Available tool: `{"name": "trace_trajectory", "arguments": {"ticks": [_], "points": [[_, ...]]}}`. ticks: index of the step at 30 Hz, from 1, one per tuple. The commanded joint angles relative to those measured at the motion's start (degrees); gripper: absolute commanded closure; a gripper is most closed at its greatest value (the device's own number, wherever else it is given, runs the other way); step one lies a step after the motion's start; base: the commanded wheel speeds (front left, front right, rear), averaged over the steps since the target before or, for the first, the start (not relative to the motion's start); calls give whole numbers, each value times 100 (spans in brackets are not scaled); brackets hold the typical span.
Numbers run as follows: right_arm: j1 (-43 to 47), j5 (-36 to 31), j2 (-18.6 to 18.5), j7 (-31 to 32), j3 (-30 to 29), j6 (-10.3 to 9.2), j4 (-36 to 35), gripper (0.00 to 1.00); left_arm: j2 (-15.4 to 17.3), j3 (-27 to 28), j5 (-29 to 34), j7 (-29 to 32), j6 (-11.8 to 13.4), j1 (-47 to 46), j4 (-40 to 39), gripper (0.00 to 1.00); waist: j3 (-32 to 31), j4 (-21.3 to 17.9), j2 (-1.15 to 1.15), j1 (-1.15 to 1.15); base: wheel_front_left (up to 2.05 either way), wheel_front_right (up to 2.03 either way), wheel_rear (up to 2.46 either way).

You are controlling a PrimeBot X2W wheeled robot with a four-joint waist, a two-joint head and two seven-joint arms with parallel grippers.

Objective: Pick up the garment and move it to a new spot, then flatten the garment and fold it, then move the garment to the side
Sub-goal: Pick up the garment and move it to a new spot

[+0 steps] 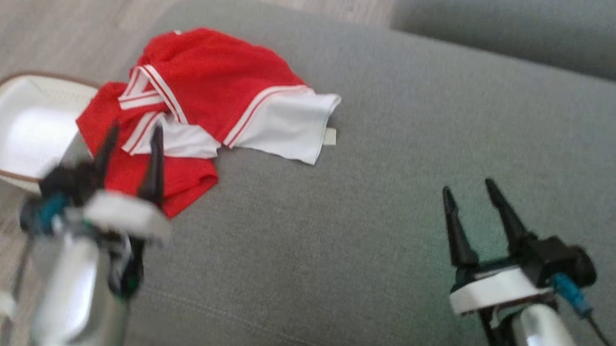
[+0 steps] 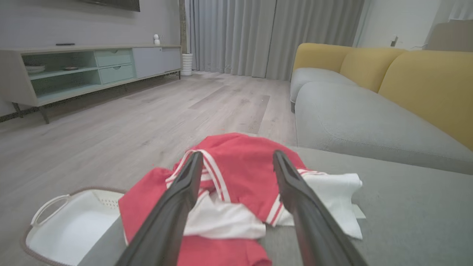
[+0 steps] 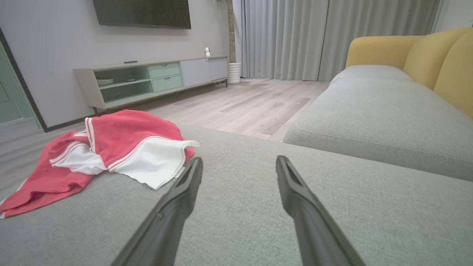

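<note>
Soft even light, faint shadows; head view motion-blurred, esp. lower left; wrist views sharper.

Garment [image 1: 212,83] lies at cushion's [image 1: 394,146] left end, basket [image 1: 20,126] on floor beside it, left gripper [image 1: 135,129] before garment, right gripper [image 1: 468,184] well right.

Bare grey cushion [image 1: 392,172] right of garment [image 1: 206,99]

Head view, lower left: left hand [image 1: 136,129] is blurred and covers part of the red-and-white garment [image 1: 213,78]. White basket [image 1: 20,126] is cut off by the left edge, its right side under the garment. Right wrist view, upper left: items on the TV stand [image 3: 166,74] are too small to identify.
</note>
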Motion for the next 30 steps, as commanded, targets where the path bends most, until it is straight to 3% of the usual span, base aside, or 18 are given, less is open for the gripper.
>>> {"name": "trace_trajectory", "arguments": {"ticks": [1,8,12,19,23,24,25,30], "points": [[-415,-62,-223,-69,140,44,-248,0,258,184,-57,125,-82,-839,-30,0,616,-137,0,0,0,0,0],[-996,-142,-699,-69,221,44,-425,0,643,249,-199,509,-207,-2466,950,0,1681,-267,0,0,0,0,0],[-1230,-183,-977,-69,299,44,-461,0,870,382,-259,545,-172,-3360,1964,0,2206,-408,0,0,0,0,0],[-1210,-192,-1169,-69,173,44,-644,0,1177,-23,-21,883,-283,-4417,3673,0,2673,-676,0,0,0,0,0],[-1127,-185,-1121,-69,75,44,-704,0,1249,-308,129,1131,-325,-4656,4235,0,2604,-774,0,0,0,0,0],[-1116,-180,-1099,-69,60,44,-714,0,1267,-359,152,1158,-332,-4705,4333,59,2564,-792,0,0,0,0,0],[-1111,-176,-1072,-69,50,44,-719,0,1284,-397,163,1167,-338,-4754,4409,100,2522,-810,0,0,0,0,0],[-1057,-107,-876,-69,75,44,-660,0,1344,-594,222,824,-359,-4989,4442,100,2083,-866,0,0,0,0,0]]}}
